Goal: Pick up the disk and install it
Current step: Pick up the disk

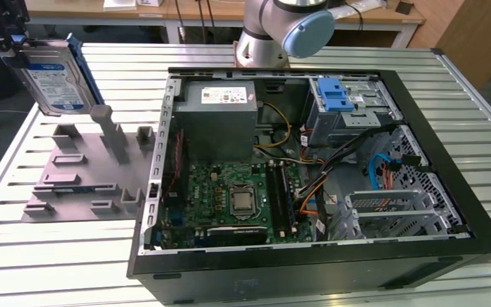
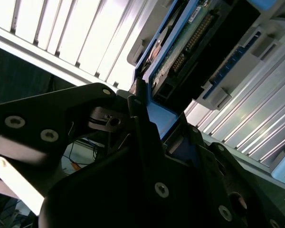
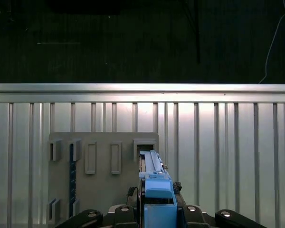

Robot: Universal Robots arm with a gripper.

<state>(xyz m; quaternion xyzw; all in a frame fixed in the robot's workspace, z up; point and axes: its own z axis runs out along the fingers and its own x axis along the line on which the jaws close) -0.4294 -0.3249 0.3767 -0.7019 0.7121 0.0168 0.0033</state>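
The end effector [image 1: 13, 39] is gripping the disk [image 1: 55, 80] aloft at upper left. Pickup appears complete; installing likely demands alignment with the drive cage [image 1: 352, 118].

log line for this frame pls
claw: shut on disk | disk: held above grey fixture plate | computer case: open, disk not installed

A: The disk [image 1: 56, 80]?
B: Silver, blue-and-white label, blue frame; the gripper [image 1: 8, 39] on it is black
A: And the computer case [image 1: 314, 272]?
B: Black; inside it a green motherboard [image 1: 228, 192], grey power supply [image 1: 220, 121], blue latch [image 1: 336, 96]; beside it, a grey fixture plate [image 1: 75, 185] on the silver slatted table [image 1: 58, 256]
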